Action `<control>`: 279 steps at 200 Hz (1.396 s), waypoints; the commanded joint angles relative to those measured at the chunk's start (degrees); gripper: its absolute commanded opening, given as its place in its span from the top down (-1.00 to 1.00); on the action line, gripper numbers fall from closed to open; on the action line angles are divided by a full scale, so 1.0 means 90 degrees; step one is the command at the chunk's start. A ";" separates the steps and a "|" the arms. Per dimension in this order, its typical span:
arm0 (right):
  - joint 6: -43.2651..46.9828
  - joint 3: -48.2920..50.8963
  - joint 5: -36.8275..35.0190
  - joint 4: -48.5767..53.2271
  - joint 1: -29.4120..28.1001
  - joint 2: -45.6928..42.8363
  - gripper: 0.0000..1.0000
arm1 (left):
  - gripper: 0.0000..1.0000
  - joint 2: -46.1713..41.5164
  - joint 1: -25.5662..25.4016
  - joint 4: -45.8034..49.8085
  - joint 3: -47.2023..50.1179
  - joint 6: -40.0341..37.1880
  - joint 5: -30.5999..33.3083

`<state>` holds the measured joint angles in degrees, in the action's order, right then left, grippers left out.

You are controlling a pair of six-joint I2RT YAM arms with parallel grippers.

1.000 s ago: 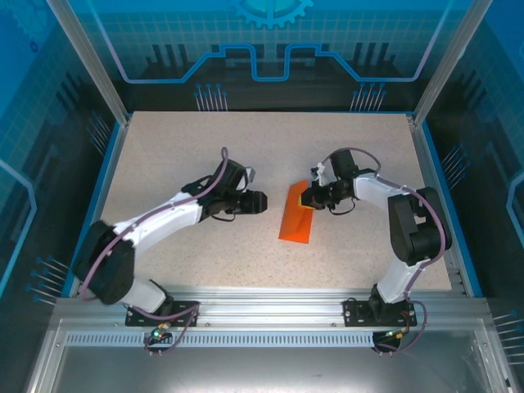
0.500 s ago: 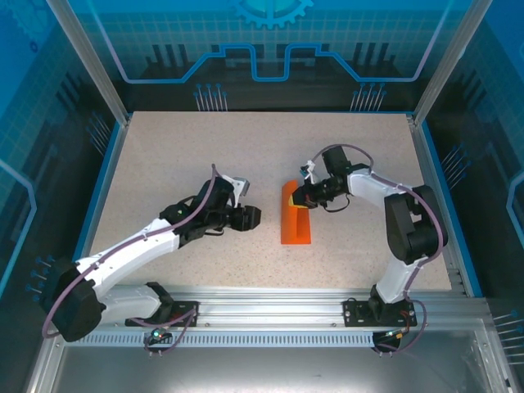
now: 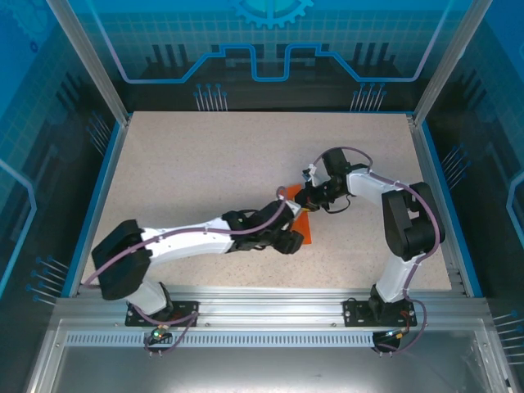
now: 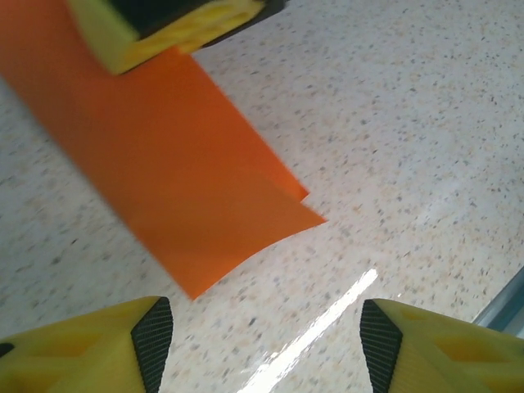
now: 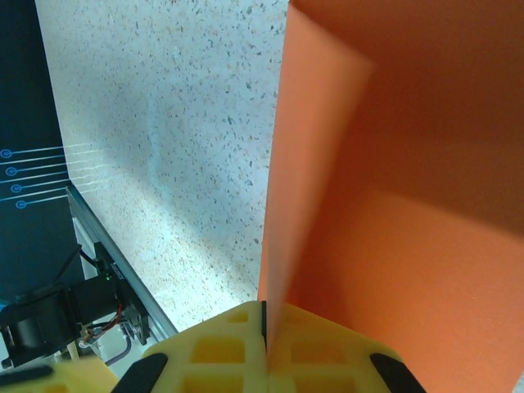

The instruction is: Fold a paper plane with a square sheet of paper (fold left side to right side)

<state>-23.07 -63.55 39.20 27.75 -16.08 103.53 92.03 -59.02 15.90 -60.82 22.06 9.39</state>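
Items counted: one orange sheet of paper [image 4: 188, 188], two grippers, namely left gripper [image 4: 266, 336] and right gripper [image 5: 264, 327], and one speckled table [image 3: 205, 155].

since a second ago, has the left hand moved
Yes. The left hand swung right and toward the near edge of the table; it was left of the orange paper and is now at its near end.

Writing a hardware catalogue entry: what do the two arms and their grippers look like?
The left arm and right arm have white link shells, black joints and purple cables running along them. The left gripper and right gripper have yellow fingers with black pads.
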 commanded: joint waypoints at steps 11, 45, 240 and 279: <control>0.0096 -0.0209 -0.0158 0.0415 0.0091 0.0076 0.64 | -0.37 0.0714 -0.0363 0.0485 -0.0893 0.0005 0.0806; 0.0157 -0.0214 -0.0198 0.0501 0.0202 0.0030 0.50 | -0.43 0.1192 -0.0565 0.0734 -0.1354 0.0136 0.1035; 0.0141 -0.0205 -0.0151 0.0549 0.0232 0.0073 0.50 | 0.28 0.2315 -0.0769 0.1940 -0.2464 0.0195 0.2108; 0.0230 -0.0249 -0.0243 0.0657 0.0233 0.0111 0.50 | 0.51 0.2139 -0.0775 0.1763 -0.2289 0.0159 0.2127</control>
<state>-22.17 -64.20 37.47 31.18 -14.57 103.53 113.21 -65.43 31.81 -81.82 23.83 27.27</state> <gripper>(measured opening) 0.249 0.289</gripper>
